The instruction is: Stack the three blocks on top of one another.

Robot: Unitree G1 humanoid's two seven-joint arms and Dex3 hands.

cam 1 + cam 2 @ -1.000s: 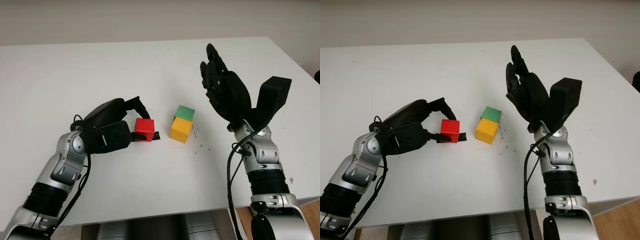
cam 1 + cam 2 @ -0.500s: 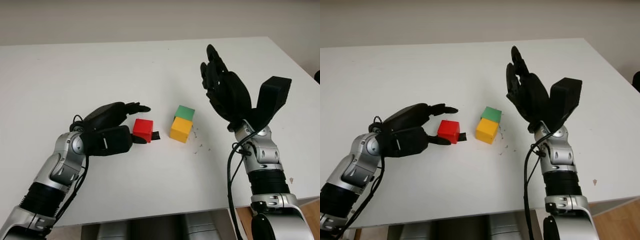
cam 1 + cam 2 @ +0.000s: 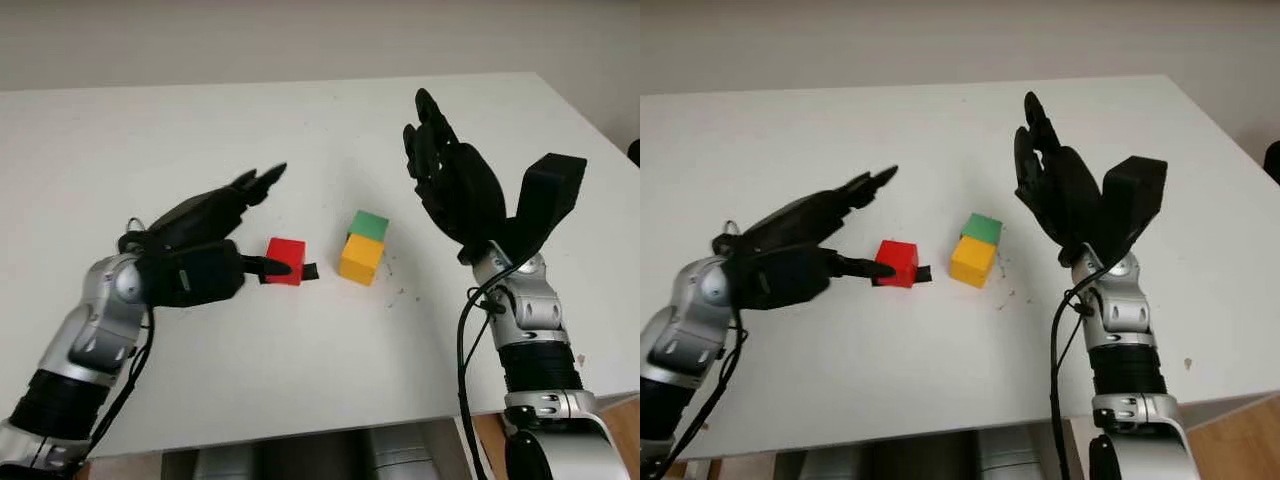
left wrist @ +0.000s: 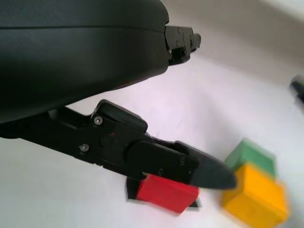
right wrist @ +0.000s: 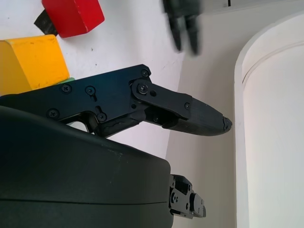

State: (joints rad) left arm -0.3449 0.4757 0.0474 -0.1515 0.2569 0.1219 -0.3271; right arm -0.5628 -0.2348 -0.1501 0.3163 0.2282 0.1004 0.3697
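My left hand (image 3: 215, 245) is open w/ nothing in it, sitting just left of the red block (image 3: 286, 260): thumb tip is at the block's near-left face, can't tell if touching, while the upper fingers (image 3: 262, 182) point off past it, well above and behind. I've just let go of red. Red sits flat on the table (image 3: 120, 130), partly over a small black mark (image 3: 309, 271) on its right side. Just to its right, w/ a gap between, are the other two on the table: green block (image 3: 370, 225) behind yellow block (image 3: 360, 258), green set a bit toward the far side and not square w/ yellow. My right hand (image 3: 455, 190) is raised beyond those two blocks' right side, open, holding nothing. I'd say none of the three are stacked; next step is prob drawing my left hand back from red. Risks as I see them: thumb alone could shove red sideways into yellow, since the upper fingers aren't behind the block to stop it. A pinch on one corner could let red twist or drop on the way up. Also my right hand is close enough that a stray move could clip the blocks.
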